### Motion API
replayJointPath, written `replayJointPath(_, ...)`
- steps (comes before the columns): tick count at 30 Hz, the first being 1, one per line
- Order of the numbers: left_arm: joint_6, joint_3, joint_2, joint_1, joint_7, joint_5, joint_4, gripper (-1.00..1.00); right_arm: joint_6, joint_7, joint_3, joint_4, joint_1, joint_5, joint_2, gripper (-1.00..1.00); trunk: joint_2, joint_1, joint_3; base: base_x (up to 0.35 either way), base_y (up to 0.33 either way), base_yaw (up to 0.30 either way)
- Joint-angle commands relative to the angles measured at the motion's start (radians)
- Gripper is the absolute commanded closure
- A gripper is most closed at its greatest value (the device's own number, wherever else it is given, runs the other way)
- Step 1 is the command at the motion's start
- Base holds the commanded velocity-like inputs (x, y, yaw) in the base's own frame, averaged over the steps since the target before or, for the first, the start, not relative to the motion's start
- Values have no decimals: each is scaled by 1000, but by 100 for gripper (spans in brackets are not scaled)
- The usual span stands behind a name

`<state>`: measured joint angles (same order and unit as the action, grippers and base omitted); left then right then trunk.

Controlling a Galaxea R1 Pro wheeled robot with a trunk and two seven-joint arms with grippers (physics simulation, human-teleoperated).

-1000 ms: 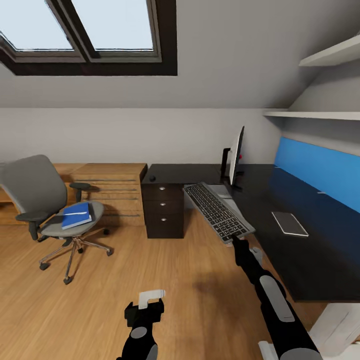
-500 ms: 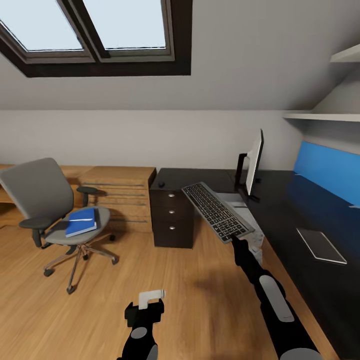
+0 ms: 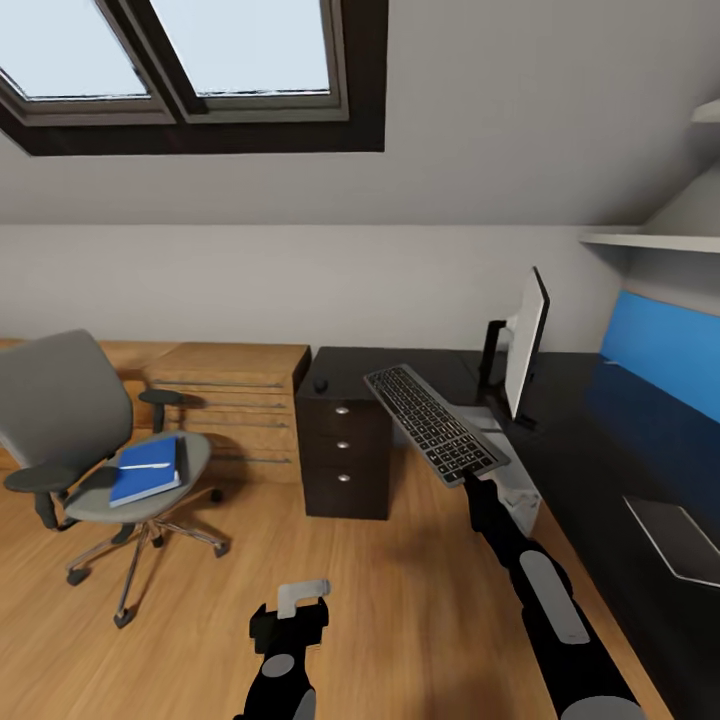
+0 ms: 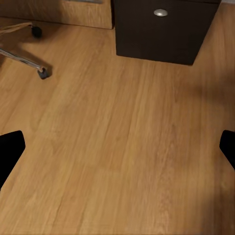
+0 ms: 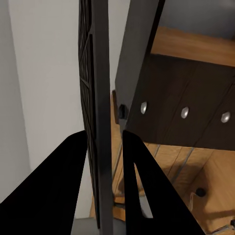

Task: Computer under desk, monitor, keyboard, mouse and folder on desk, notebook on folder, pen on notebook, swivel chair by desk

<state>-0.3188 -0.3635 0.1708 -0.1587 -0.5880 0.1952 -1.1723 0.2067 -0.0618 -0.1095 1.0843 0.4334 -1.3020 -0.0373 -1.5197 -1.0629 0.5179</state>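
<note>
The right gripper [image 3: 470, 480] fingers clamp the keyboard [image 3: 433, 422] by its near short edge. Its long axis runs forward from the fingers, toward the desk [image 3: 590, 450] and monitor [image 3: 526, 344] ahead. Left gripper [image 3: 300, 598] fingers spread, empty.

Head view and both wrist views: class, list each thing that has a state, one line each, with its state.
keyboard: held tilted in the air, gripped at its near end
right gripper: shut on keyboard
left gripper: open, holding nothing, over bare floor
monitor: upright on the desk
folder: flat on the swivel chair seat
drawers: closed
</note>
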Motion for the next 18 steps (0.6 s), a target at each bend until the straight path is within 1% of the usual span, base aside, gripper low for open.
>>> replayJointPath(1, -3, -2, -1, -1, -7, 7, -1, -100, 8, -5, -4, 0, 1, -9, -1, 100, 7, 3, -2, 327, 67, 0)
replayJointPath(10, -3, -2, -1, -1, -7, 7, -1, -100, 7, -6, -4, 0, 1, -8, 2, 100, 70, 38, -30, 327, 80, 0)
replayJointPath(18, -3, -2, -1, -1, -7, 7, -1, -100, 5, -5, -3, -4, 1, -9, -2, 100, 70, 38, -30, 328, 83, 0)
